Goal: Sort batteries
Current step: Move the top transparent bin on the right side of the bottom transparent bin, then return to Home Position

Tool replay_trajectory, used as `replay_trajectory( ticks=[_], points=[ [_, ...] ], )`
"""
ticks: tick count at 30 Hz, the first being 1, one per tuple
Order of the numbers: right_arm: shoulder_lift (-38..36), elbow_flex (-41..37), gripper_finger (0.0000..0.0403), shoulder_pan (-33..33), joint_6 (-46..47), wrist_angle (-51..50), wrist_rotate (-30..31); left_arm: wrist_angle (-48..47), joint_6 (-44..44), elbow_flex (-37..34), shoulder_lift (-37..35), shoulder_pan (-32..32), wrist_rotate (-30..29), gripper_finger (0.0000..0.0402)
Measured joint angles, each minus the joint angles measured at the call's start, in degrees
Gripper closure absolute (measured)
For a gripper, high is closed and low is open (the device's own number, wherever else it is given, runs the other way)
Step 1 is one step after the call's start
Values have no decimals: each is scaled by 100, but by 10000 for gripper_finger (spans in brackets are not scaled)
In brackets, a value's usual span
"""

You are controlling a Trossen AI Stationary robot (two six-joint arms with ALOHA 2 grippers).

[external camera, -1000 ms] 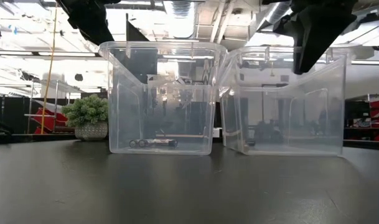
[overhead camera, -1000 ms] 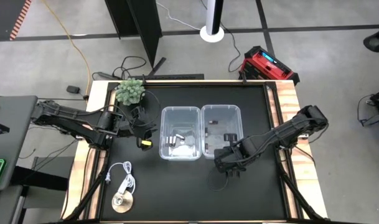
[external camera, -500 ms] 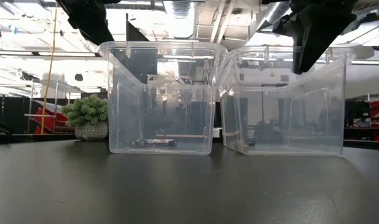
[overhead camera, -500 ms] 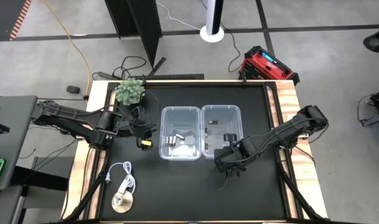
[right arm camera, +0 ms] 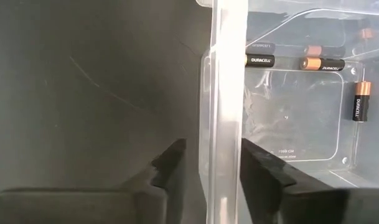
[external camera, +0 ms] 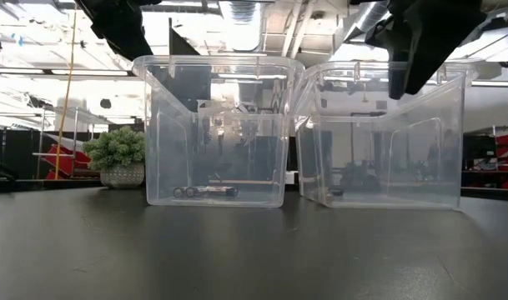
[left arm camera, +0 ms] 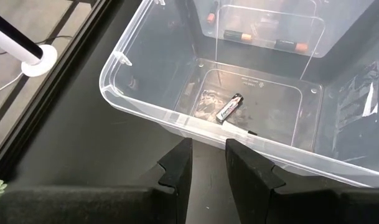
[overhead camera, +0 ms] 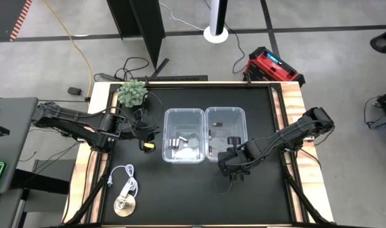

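Clear plastic makes up the two rectangular bins that stand side by side in the middle of the black table [overhead camera: 180, 190]: the left clear bin [overhead camera: 183, 135] and the right clear bin [overhead camera: 225, 113]. Inside the left clear bin lie small pale silver-and-black batteries [overhead camera: 175, 140] on its floor, one of them showing plainly in the left wrist view [left arm camera: 229, 107]. Dark copper-ended batteries [right arm camera: 323, 63] lie on the floor of the right clear bin, two in a row near one wall and another nearby at a right angle to them. The left gripper [left arm camera: 207, 163] hovers outside the left clear bin's outer long wall, its two dark fingers parted with a narrow gap and nothing between them. The right gripper [right arm camera: 209, 163] is at the front corner of the right clear bin, its fingers spread to either side of the bin's clear wall, one outside and one inside. A green potted plant [overhead camera: 132, 92] stands at the table's far left corner, and a white coiled cable with a round disc [overhead camera: 125, 193] lies near the front left edge.
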Motion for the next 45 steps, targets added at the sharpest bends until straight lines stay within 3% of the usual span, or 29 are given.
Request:
replay_trajectory(
  ticks=[11, 19, 23, 27, 30, 35, 40, 45],
  points=[
    [0, 239, 160, 48, -129, -52, 423, 9, 61, 1, 0, 0, 68, 310],
    [-9, 976, 153, 61, -763, -30, 823, 411, 410, -1, -1, -2, 68, 310],
    [-326, 985, 158, 109, -1392, 786, 1281, 932, 842, -1, -92, -2, 68, 310],
    [-943, 471, 200, 111, -2141, 2155, 1331, 1511, 1321, -1, -375, -50, 66, 312],
    [-1645, -215, 269, 111, -2322, 2919, 1331, 1647, 1590, -1, -666, -106, 62, 328],
    [-3079, -1758, 388, 163, -2437, 4248, 1333, 1726, 1922, -64, -1200, -354, 22, 390],
    [-4315, -3161, 389, 283, -2739, 5521, 1331, 2974, 2284, -1032, -2015, -601, 66, 400],
    [-5286, -4139, 399, 283, -3082, 6124, 1327, 3745, 2167, -2295, -2731, -605, 130, 401]
  ],
)
